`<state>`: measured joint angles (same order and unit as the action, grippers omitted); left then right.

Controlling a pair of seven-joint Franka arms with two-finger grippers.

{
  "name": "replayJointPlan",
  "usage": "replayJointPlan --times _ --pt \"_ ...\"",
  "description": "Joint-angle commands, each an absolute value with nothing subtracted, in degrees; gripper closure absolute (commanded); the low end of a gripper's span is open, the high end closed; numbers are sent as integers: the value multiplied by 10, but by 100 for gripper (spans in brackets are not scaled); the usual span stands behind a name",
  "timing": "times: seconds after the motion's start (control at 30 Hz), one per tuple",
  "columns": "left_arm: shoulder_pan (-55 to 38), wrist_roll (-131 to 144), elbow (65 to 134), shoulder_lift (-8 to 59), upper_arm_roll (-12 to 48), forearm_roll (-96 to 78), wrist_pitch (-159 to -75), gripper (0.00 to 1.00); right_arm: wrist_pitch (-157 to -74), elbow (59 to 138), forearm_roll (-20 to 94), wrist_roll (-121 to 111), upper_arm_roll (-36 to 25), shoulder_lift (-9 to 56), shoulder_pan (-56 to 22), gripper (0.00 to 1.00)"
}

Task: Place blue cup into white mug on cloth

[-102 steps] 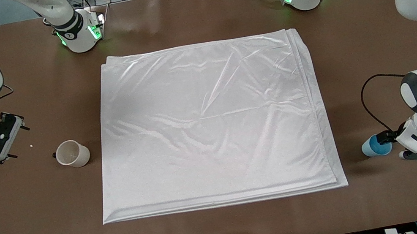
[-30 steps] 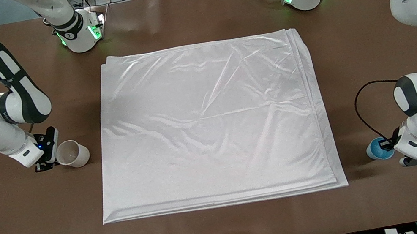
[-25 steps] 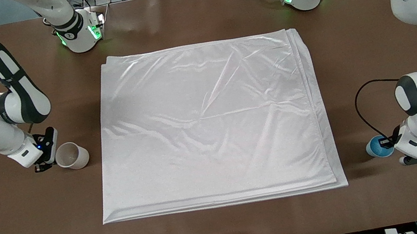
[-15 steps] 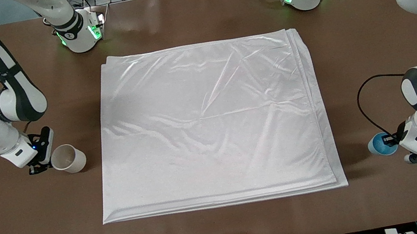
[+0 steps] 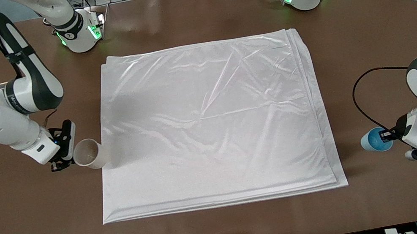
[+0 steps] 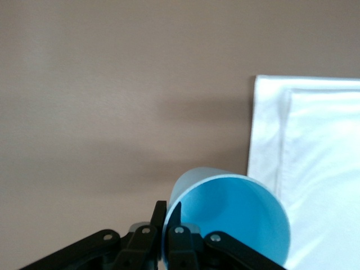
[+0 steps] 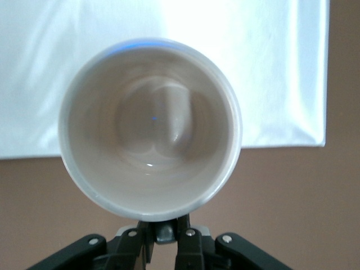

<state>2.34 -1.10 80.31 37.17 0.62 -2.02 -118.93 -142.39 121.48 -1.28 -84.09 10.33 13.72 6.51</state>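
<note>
Right claw (image 5: 66, 147) grips white mug (image 5: 88, 154) over cloth (image 5: 210, 125) edge; left claw (image 5: 391, 135) pinches blue cup (image 5: 372, 140) over the bench. Set mug upright, well inside cloth, before releasing.

shiny white cloth (image 5: 209, 121), light blue cup (image 5: 372, 141), cream mug (image 5: 88, 154), plain brown table (image 5: 228, 229)
</note>
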Motion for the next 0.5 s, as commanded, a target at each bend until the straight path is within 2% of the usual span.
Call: replayJointPlan --times 0.0,0.47 --pt "14 6 810 357 14 -33 -1175 100 -1402 1196 -7 -775 106 132 16 95" --pt "-52 75 811 347 15 -26 -1169 100 -1383 1158 -17 -652 105 148 -112 94"
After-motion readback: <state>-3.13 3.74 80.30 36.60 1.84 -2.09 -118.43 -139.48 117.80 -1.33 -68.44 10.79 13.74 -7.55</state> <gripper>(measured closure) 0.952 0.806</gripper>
